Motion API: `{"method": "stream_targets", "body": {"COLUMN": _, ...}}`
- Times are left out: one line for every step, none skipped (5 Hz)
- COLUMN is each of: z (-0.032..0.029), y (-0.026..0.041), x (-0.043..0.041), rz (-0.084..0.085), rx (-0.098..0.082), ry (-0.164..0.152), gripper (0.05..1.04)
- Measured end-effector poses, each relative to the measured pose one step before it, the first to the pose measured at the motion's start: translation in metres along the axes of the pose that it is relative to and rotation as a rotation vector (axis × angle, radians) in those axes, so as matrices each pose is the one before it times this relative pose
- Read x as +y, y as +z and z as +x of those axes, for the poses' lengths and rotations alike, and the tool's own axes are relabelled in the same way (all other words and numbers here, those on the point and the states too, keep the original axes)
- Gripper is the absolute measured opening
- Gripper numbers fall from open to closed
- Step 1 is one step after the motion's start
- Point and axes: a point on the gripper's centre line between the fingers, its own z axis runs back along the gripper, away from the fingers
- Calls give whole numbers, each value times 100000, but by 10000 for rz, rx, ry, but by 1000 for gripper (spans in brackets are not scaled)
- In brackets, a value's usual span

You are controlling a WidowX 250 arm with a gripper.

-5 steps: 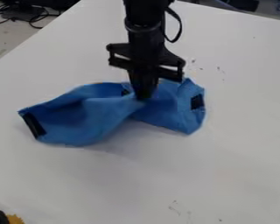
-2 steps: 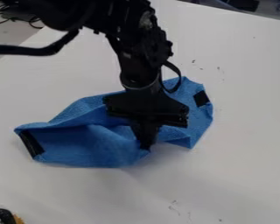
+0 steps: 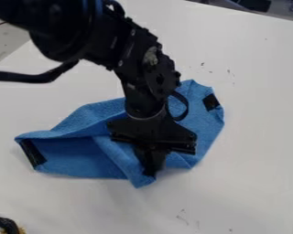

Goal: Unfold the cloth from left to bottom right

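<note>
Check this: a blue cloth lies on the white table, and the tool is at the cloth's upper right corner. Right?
Not quite. The camera view shows the tool at the lower edge of the blue cloth, near the middle, not at the upper right corner. The cloth does lie on the white table.

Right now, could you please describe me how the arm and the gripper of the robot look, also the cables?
The arm is black, with bulky joints, a pale patch and a thin greyish ring above the gripper. The gripper is black too, with a wide crossbar. A black cable loops beside the wrist; a thicker one runs to the picture's left edge.
</note>
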Motion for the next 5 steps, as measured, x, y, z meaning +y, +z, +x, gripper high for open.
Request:
{"method": "stream_targets", "body": {"z": -378, "y": -18, "x": -409, "rz": -318, "rx": 98, "ry": 78, "gripper": 471}}
{"method": "stream_targets", "body": {"z": -595, "y": 75, "x": 23, "rz": -298, "rx": 501, "ry": 9, "gripper": 784}}
{"method": "stream_targets", "body": {"z": -253, "y": 558, "x": -47, "rz": -3, "rx": 101, "ry": -53, "gripper": 1000}}
{"method": "stream_targets", "body": {"z": 274, "y": 671, "x": 34, "rz": 375, "rx": 219, "ry": -168, "gripper": 1005}}
{"method": "stream_targets", "body": {"z": 1166, "y": 842, "x": 240, "rz": 380, "rx": -168, "ry": -574, "gripper": 999}}
